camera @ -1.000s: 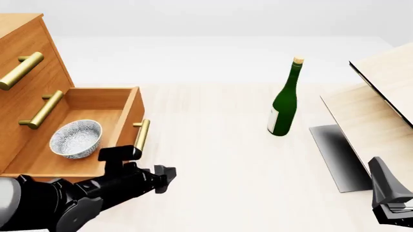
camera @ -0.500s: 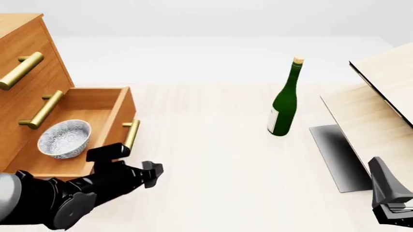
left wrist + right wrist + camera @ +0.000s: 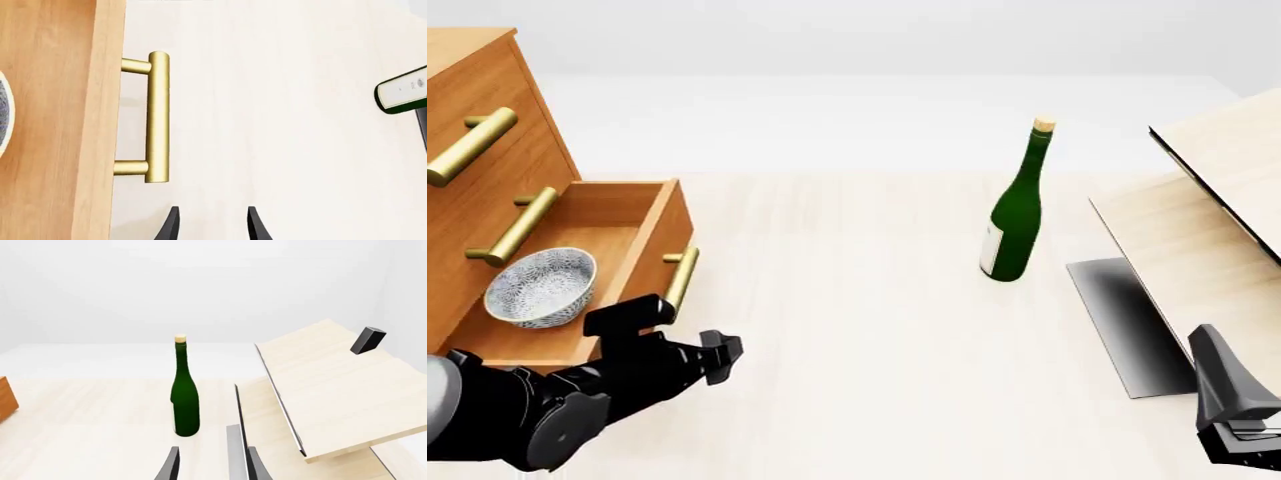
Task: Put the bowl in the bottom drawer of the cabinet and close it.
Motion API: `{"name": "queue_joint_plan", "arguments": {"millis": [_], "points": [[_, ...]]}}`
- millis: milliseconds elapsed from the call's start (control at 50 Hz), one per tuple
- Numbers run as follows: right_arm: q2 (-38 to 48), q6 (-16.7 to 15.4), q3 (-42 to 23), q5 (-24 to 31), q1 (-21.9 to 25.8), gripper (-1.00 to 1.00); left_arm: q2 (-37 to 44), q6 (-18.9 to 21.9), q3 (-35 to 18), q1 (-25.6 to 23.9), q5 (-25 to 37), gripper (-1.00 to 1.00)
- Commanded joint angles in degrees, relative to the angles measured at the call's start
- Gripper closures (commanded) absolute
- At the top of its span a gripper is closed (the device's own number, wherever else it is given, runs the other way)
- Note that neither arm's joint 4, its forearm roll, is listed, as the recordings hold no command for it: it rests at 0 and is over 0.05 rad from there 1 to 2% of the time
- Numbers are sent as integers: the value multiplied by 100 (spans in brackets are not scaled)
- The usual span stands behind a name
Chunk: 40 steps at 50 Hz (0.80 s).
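The bowl [image 3: 539,287] was found already lying inside the bottom drawer [image 3: 601,275] of the cabinet [image 3: 487,140], so the placing part of the task was judged to be done. The drawer was seen only partly pushed in, its front standing out from the two drawers above, so the closing was judged to be unfinished. The left gripper [image 3: 718,353] was held low beside the drawer front, just outside the brass handle [image 3: 157,117]; in the left wrist view its fingertips [image 3: 171,222] were shown slightly apart with nothing between them and no contact with the handle visible. The right gripper [image 3: 210,465] was kept at the table's right side, well apart from the cabinet, its fingers likewise parted and empty, facing a green bottle [image 3: 1016,210] and pale slanted panels [image 3: 1208,230].
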Motion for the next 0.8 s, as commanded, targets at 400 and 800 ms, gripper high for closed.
{"name": "queue_joint_plan", "arguments": {"millis": [400, 800], "points": [[0, 0, 0, 0, 1, -100, -274, 353, 148, 739, 181, -100], [-1, 0, 0, 0, 0, -100, -598, 587, 284, 1052, 324, -100]]}}
